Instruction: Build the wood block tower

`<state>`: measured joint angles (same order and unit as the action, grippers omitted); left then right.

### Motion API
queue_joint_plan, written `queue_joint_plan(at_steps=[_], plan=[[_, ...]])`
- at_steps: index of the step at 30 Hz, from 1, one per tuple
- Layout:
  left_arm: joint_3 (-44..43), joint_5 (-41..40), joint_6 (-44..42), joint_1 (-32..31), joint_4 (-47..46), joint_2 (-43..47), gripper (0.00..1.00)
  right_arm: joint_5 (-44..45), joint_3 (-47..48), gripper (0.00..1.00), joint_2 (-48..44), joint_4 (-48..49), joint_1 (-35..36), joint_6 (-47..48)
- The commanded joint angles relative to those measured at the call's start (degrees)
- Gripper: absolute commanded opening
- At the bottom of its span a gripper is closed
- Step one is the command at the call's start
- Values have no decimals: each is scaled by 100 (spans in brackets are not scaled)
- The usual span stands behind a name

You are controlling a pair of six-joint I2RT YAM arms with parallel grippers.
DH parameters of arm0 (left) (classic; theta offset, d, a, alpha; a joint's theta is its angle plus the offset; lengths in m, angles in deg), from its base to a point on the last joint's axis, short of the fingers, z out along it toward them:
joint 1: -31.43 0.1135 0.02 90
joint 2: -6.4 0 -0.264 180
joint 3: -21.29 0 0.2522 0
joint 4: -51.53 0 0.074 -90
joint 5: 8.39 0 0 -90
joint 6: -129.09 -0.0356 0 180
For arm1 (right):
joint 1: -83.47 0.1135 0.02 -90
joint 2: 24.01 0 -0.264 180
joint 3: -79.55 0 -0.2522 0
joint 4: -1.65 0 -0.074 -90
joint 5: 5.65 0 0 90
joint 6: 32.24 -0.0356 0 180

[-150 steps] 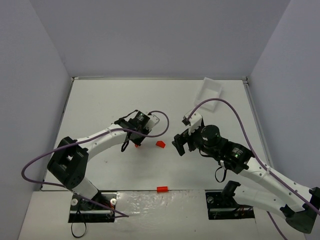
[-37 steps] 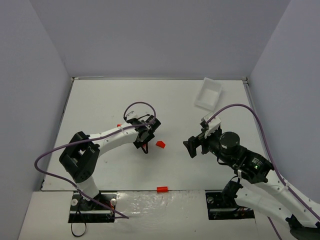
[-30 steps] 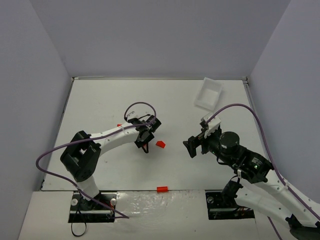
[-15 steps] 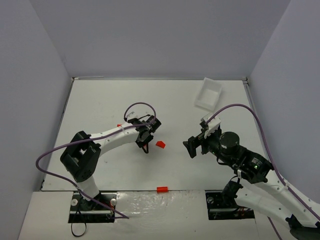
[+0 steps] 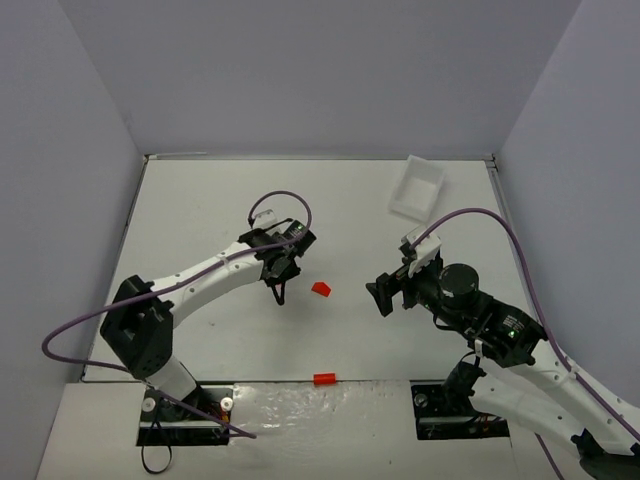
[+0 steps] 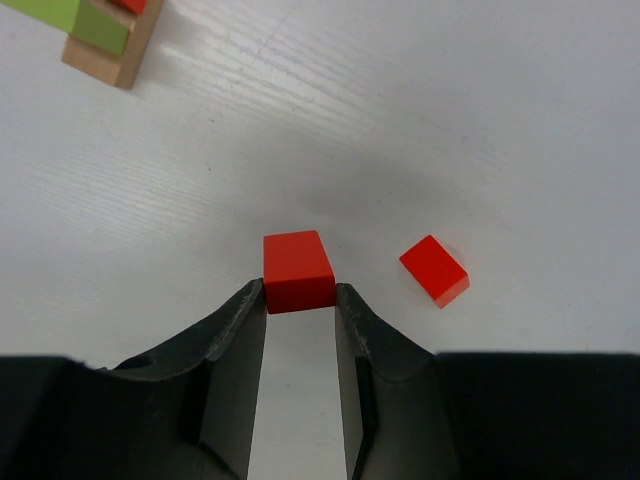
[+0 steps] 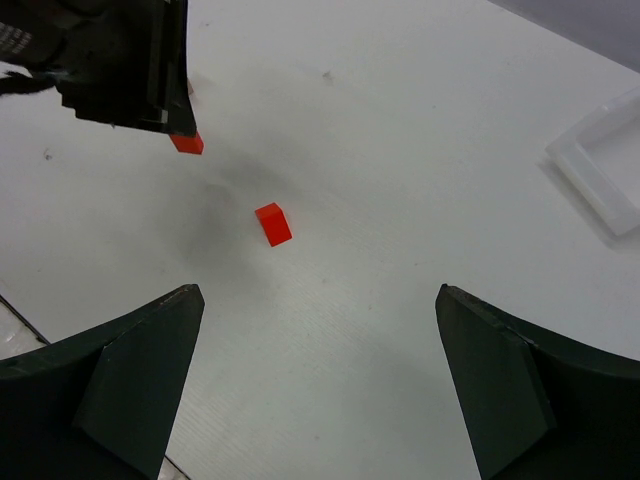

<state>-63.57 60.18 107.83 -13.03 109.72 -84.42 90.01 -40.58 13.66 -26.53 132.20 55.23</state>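
over the white table (image 5: pixel 200 200) the left gripper (image 6: pixel 300 295) clamps a red block (image 6: pixel 297 265), likely for the wood block tower (image 6: pixel 100 40); the right gripper (image 7: pixel 320 292) gapes idle.

Loose red block (image 5: pixel 321 288) is seen at 3 o'clock of left end effector (image 5: pixel 279 296); white tray (image 5: pixel 417 187) at surface's (image 5: pixel 200 210) 1 o'clock.

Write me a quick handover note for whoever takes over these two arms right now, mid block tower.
Left gripper: shut on a red block, held just above the table.
Right gripper: open, empty, hovering.
Tower: tan base, green, then red, partly out of the left wrist view.
Loose red block lies between the arms; second loose block sits at the near edge.
Done: three levels visible.
Left: stack the held block, then probably the two loose ones.
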Motion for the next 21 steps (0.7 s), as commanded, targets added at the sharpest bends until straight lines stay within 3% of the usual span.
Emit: queue_joint_plan(at_steps=[1,6,12,21], plan=[[-153,-258,-1397,181,251,695,0,67,4,100,21,282,-30,121],[90,-26,-2664,533,76,1220,0,86,30,100,86,299,-30,149],[890,814,-3794,1393,-828,1937,0,130,74,100,264,317,-32,191],[1440,1707,-4643,2090,-1623,2007,0,348,170,100,502,326,-39,183]])
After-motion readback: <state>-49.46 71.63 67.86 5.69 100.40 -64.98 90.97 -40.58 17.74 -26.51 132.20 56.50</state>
